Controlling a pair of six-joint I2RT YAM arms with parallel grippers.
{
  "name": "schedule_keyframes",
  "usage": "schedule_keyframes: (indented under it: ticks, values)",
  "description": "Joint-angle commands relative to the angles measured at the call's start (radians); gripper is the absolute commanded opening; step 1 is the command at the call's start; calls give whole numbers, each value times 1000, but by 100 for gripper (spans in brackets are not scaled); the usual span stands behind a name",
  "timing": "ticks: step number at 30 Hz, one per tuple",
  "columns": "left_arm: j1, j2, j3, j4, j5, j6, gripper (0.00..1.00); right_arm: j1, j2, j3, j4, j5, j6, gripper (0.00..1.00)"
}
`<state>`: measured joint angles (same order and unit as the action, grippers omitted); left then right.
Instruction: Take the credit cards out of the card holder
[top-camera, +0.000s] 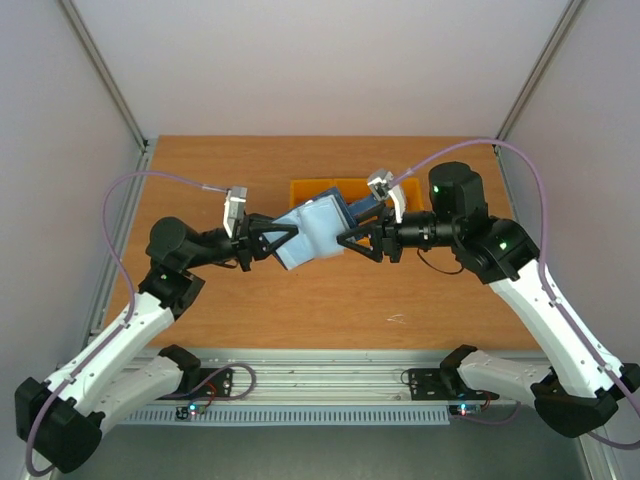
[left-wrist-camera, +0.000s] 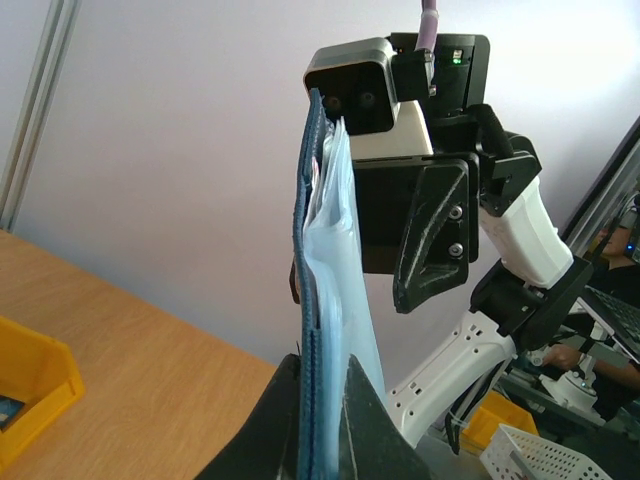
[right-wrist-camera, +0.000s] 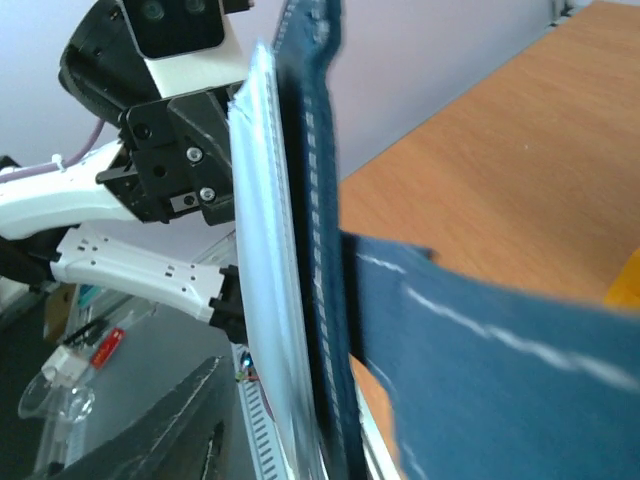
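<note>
We're looking down on both arms meeting over the middle of the table, with the card holder held up in the air between them, clear of the wood. It hangs open, and its pale blue-grey inside faces up at us from above.

On the left side, the left hand is clenched on the holder's near edge. From the left wrist view we see its two dark fingers pressed against either side of the navy cover, and the holder stands edge-on straight up from between them. The clear sleeves bulge out to one side of that cover. What sits inside them is too blurred for us to tell.

On the right side, the right hand is up against the holder's opposite edge. From its own wrist view we see only one dark finger, low down and with a gap between it and the sleeves. A navy flap covers the other side, but this hand is opening, not gripping.

Behind the holder, towards the far edge of the table, sits an orange bin. The holder overlaps its front from above, and the left wrist view catches one corner of it resting on the table.
</note>
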<state>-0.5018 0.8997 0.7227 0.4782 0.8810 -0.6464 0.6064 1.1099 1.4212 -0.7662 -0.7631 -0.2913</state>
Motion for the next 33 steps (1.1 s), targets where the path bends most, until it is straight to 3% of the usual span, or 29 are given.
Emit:
schedule_keyframes:
  ticks: [1,8,15,18,29,33]
  values:
    - [-6,-34,-1,42,6,26,0,7,-74,-16,43,67,-6,51]
    - [-6,-38,-1,63,46,85,0,5,-67,4,2,121,-25,54]
    - [-6,-48,-9,70,53,92,0,8,52,101,-40,180,-10,45]
    - [-4,-53,-13,70,50,98,0,20,91,116,6,130,-7,45]
    - [0,-51,-16,69,31,88,0,126,182,85,128,-33,0,56]
    - [0,-53,-18,67,21,81,0,144,180,62,180,-86,9,76]
